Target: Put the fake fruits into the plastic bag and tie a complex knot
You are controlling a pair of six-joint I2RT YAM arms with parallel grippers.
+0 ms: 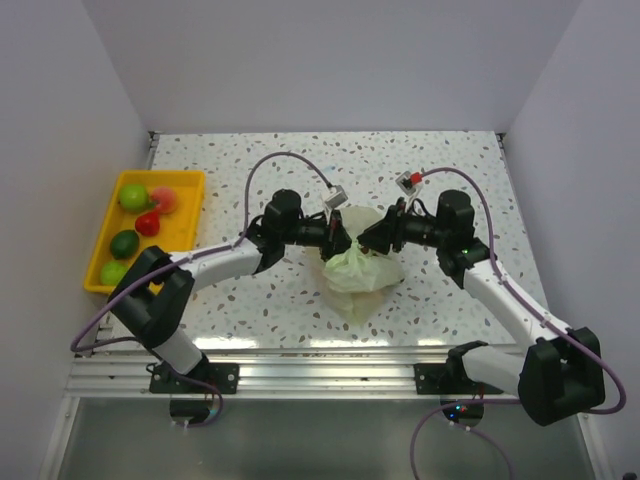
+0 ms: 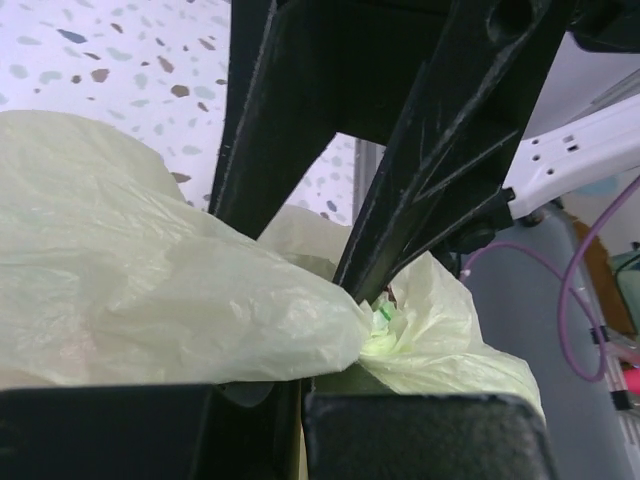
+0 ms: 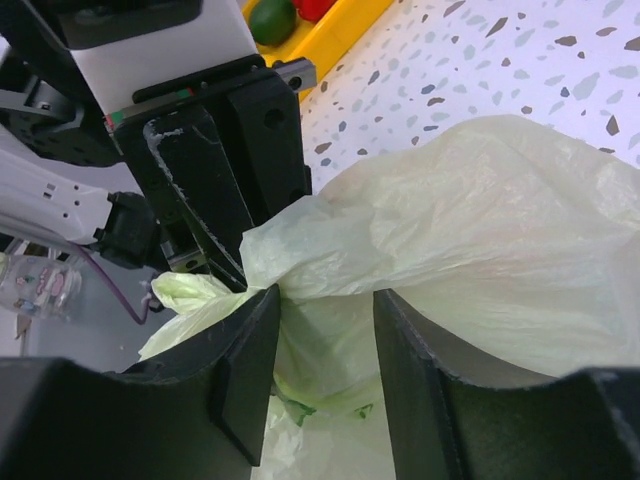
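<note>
The pale green plastic bag lies bunched in the middle of the table, and both grippers meet at its top. My left gripper is shut on a fold of the bag, with a thin strip of plastic in the slit between its jaws. My right gripper has its jaws apart, with loose bag plastic hanging between them. A twisted bunch of plastic sits at the bag's neck. Several fake fruits, green, pink and red, lie in the tray. Any fruit in the bag is hidden.
The shallow yellow tray stands at the left edge of the table; it also shows in the right wrist view. White walls enclose the table on three sides. Purple cables arc over both arms.
</note>
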